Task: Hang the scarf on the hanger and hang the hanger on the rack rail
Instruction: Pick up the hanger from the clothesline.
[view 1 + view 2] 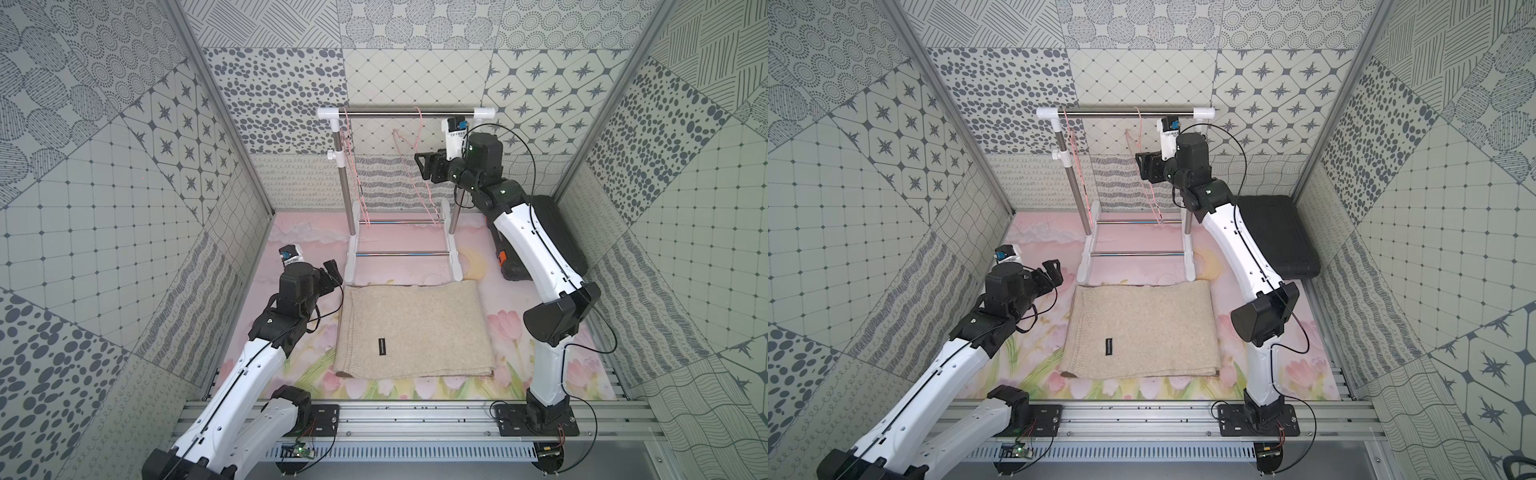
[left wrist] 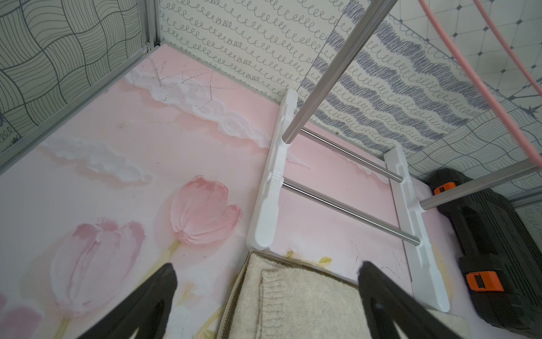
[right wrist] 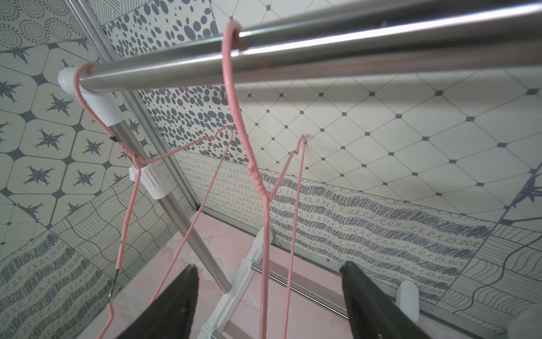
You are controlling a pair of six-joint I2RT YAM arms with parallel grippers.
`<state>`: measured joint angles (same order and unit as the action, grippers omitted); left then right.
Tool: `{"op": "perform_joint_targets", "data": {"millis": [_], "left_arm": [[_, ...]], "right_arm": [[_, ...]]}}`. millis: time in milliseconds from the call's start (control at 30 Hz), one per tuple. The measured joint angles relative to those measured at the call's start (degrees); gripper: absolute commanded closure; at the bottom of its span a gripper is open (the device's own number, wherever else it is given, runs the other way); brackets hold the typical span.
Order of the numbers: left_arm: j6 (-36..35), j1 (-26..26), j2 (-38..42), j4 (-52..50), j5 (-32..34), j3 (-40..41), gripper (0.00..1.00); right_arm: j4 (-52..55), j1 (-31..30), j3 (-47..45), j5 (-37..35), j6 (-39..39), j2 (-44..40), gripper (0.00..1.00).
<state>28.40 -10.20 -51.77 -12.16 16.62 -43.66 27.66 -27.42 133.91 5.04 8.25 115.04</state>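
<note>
Both my grippers had jaws apart. Right gripper sat at hanger on rail, wires between jaws, unpinched. Left gripper hovered over scarf corner; scarf folded on worktop. Step: seizing hanger. Next, I judged: pinch wire squarely.

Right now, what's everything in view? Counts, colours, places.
scarf: 1, beige, folded flat on the mat in front of the rack
hangers: 2, pink wire, both hooked on the rack's top bar; the second hangs at the bar's end
rack: 1, steel with white joints, rear middle
case: 1, black with orange latches, beside the rack on the right arm's side
mat: 1, pink with tulips, under everything
left gripper: 1, black, open, over the scarf's far corner
right gripper: 1, black, open, jaws either side of one hanger's lower wires
</note>
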Motion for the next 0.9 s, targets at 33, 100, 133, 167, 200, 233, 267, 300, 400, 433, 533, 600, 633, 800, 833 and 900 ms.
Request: {"op": "perform_joint_targets", "data": {"millis": [33,100,133,167,200,233,267,300,400,433,533,600,633,800,833,900], "left_arm": [[0.2,0.0,-0.1,-0.2,-0.2,0.0,0.01],[0.4,0.0,-0.3,-0.4,-0.5,0.0,0.01],[0.6,0.0,-0.4,-0.6,-0.5,0.0,0.01],[0.6,0.0,-0.5,-0.6,-0.6,0.0,0.01],[0.7,0.0,-0.7,-0.6,-0.7,0.0,0.01],[0.8,0.0,-0.7,-0.7,-0.7,0.0,0.01],[0.8,0.0,-0.8,-0.7,-0.8,0.0,0.01],[1.0,0.0,-0.9,-0.7,-0.8,0.0,0.01],[1.1,0.0,-1.2,-0.6,-0.8,0.0,0.01],[1.2,0.0,-1.3,-0.6,-0.7,0.0,0.01],[1.2,0.0,-1.5,-0.6,-0.7,0.0,0.01],[1.2,0.0,-1.7,-0.5,-0.7,0.0,0.01],[1.2,0.0,-1.7,-0.5,-0.8,0.0,0.01],[1.4,0.0,-1.6,-0.4,-0.7,0.1,0.01],[1.4,0.0,-1.6,-0.4,-0.7,0.1,0.01],[1.5,0.0,-1.3,-0.5,-0.7,0.3,0.01]], "right_arm": [[0.3,-0.3,0.0,-0.3,-0.5,0.3,0.22],[1.0,-0.7,0.0,-1.1,-1.7,0.9,0.24],[1.3,-0.8,0.0,-1.4,-2.4,1.2,0.3],[1.6,-0.9,0.0,-1.8,-2.9,1.4,0.41],[1.8,-0.9,-0.1,-2.1,-3.4,1.5,0.55],[2.0,-1.0,-0.3,-2.5,-4.1,1.5,0.63],[2.1,-1.0,-0.4,-2.9,-4.3,1.6,0.66],[2.4,-1.0,-0.5,-3.3,-4.6,1.6,0.67],[2.6,-1.1,-0.5,-4.3,-5.6,1.6,0.73],[2.6,-1.1,-0.5,-4.6,-5.8,1.6,0.78],[2.6,-1.1,-0.4,-5.0,-6.8,1.8,0.9],[2.6,-1.1,0.1,-5.2,-7.3,2.4,0.91],[2.5,-1.1,0.4,-5.2,-7.6,2.8,0.97],[2.3,-1.1,1.2,-5.1,-8.3,3.5,1.0],[2.4,-1.1,1.2,-5.1,-8.5,3.5,1.0],[2.4,-1.1,1.2,-4.7,-8.7,3.5,1.0]]}}
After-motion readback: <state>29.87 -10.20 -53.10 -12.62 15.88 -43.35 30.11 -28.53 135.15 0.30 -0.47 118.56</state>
